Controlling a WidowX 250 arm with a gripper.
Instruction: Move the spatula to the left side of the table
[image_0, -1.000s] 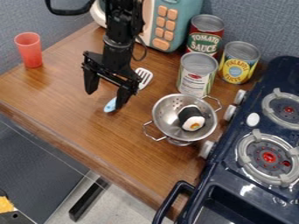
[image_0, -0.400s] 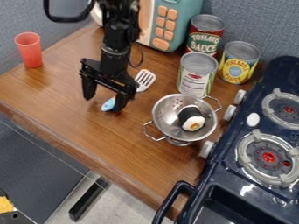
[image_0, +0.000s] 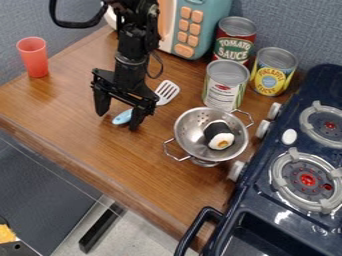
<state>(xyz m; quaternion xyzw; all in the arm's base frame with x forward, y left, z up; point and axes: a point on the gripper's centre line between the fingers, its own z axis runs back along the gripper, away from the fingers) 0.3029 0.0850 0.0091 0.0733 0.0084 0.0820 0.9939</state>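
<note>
Black claw (image_0: 119, 113), upper left, fingers apart; white-and-blue spatula (image_0: 167, 92), near; risk: off-centre closing shoves it aside

A red cup (image_0: 33, 57) stands upright at the left. At the back is a teal microwave (image_0: 204, 25); right of it, a red can (image_0: 235, 41), a yellow can (image_0: 272, 74) and a white can (image_0: 224, 85) stand close together. In front, a metal colander (image_0: 192, 137) holds a piece of sushi (image_0: 219, 135). A dark blue stove (image_0: 268, 202) is at the right.
</note>
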